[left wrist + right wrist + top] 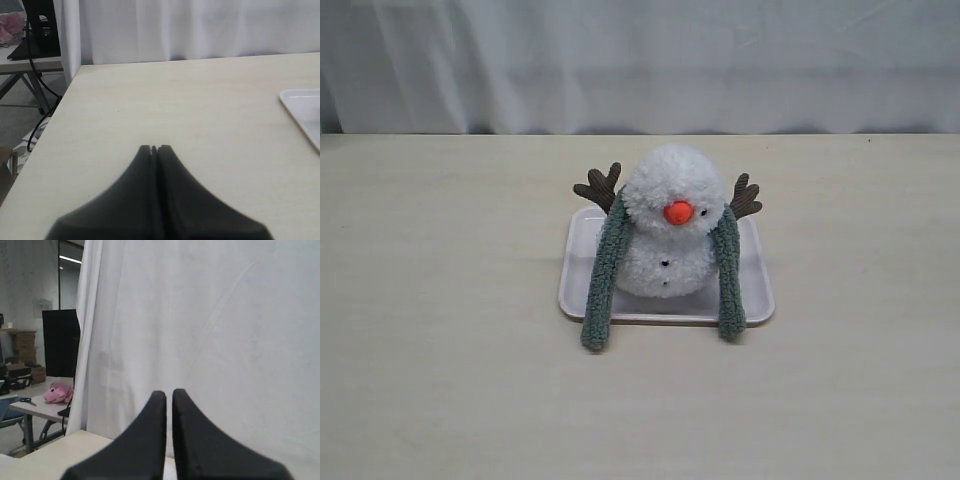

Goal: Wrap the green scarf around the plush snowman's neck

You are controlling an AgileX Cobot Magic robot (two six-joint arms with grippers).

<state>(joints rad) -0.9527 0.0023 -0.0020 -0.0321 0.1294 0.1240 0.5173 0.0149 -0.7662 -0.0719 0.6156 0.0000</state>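
Note:
The plush snowman (668, 222) sits upright on a white tray (583, 262), facing the camera, with brown twig arms raised. The green scarf (603, 270) lies behind its neck and both ends hang down in front, one on each side, reaching past the tray's front edge onto the table. Neither gripper shows in the exterior view. In the left wrist view my left gripper (154, 148) is shut with nothing in it, over bare table. In the right wrist view my right gripper (169, 392) is shut and empty, facing the white curtain.
A corner of the white tray (302, 107) shows in the left wrist view. The table's edge (60, 107) is near the left gripper. A white curtain (640, 60) hangs behind the table.

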